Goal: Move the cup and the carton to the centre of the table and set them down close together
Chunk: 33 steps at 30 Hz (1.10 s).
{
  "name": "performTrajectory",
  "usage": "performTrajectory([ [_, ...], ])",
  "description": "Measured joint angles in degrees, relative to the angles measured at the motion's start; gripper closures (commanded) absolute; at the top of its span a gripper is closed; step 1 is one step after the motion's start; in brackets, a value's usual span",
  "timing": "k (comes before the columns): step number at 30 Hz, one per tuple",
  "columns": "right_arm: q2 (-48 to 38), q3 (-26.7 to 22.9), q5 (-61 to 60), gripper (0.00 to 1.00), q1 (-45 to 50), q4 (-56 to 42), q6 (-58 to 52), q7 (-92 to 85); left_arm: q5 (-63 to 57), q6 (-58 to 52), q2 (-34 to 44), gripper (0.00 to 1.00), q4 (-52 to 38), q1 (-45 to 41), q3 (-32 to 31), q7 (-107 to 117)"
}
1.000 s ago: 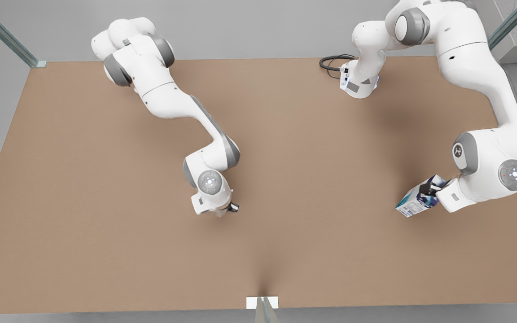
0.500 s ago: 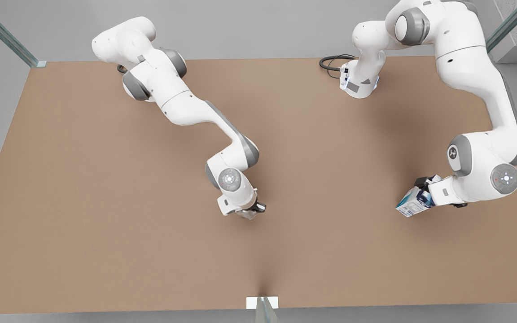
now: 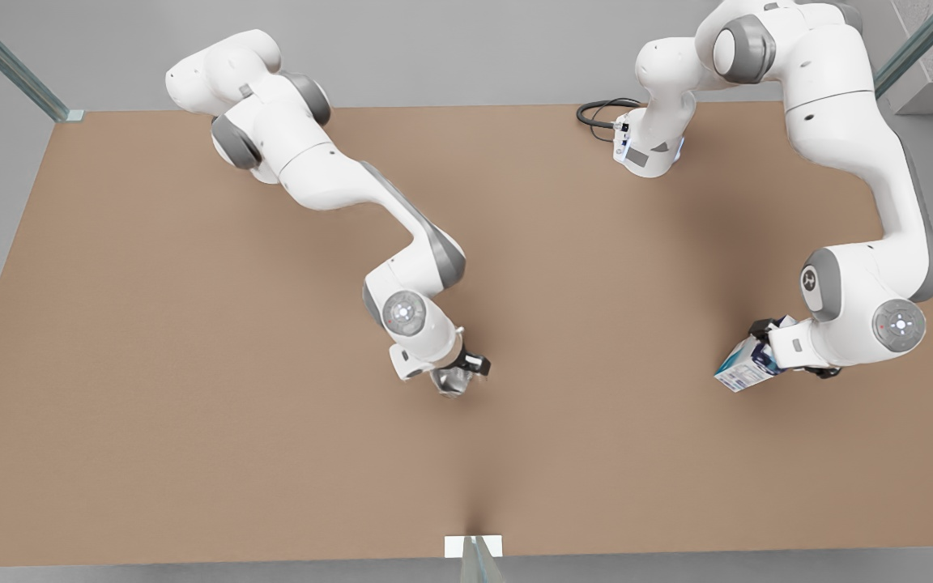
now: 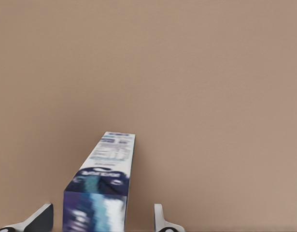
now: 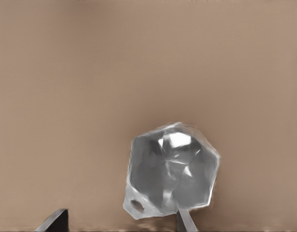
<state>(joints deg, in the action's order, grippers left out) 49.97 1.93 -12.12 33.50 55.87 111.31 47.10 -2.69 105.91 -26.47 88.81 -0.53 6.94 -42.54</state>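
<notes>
The shiny faceted cup (image 3: 450, 380) (image 5: 172, 169) is near the middle of the table (image 3: 191, 364). My right gripper (image 3: 468, 368) (image 5: 120, 221) is over it and open. One finger (image 5: 184, 220) is right at the cup's side and the other stands well clear; I cannot tell whether the cup rests on the table. The white, blue and teal carton (image 3: 743, 366) (image 4: 102, 193) is at the front view's right. My left gripper (image 3: 768, 351) (image 4: 101, 221) straddles its near end, open, with a gap on each side.
A black cable (image 3: 600, 113) loops by the arm base (image 3: 646, 150) at the table's far edge. A white marker (image 3: 473, 546) sits at the near edge. Bare brown surface lies between cup and carton.
My right arm swung toward the front view's right, bringing the cup to the middle, then drew back slightly. My left gripper closed in over the carton, which stayed in place.
</notes>
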Motion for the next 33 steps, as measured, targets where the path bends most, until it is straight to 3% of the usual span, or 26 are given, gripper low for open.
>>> performTrajectory([
  [2, -17.61, -1.42, 0.89, 0.00, -12.33, 7.84, -20.30, -31.60, -0.02, -0.33, 0.10, 0.00, 0.56, 0.00, 0.00, 0.00],
  [3, -21.09, -6.59, 3.25, 0.00, -14.86, 9.04, -26.77, -45.16, -0.02, -0.20, 0.41, 0.00, 1.66, 0.00, 0.00, 0.00],
  [6, -26.16, -12.90, 12.02, 0.00, -17.36, 13.57, -26.13, -57.73, -0.03, 0.51, 0.54, 0.00, 1.81, 0.00, 0.70, -0.30],
  [8, -31.67, -13.18, 15.17, 0.00, -18.21, 21.63, -16.50, -57.88, -0.19, 0.78, 0.49, 0.00, 1.47, 0.04, 1.46, -1.65],
  [33, -29.83, -13.36, 15.28, 0.00, -20.49, 21.21, -20.43, -58.26, -0.47, 3.41, 0.36, 0.01, 5.23, 0.01, 2.90, -1.84],
])
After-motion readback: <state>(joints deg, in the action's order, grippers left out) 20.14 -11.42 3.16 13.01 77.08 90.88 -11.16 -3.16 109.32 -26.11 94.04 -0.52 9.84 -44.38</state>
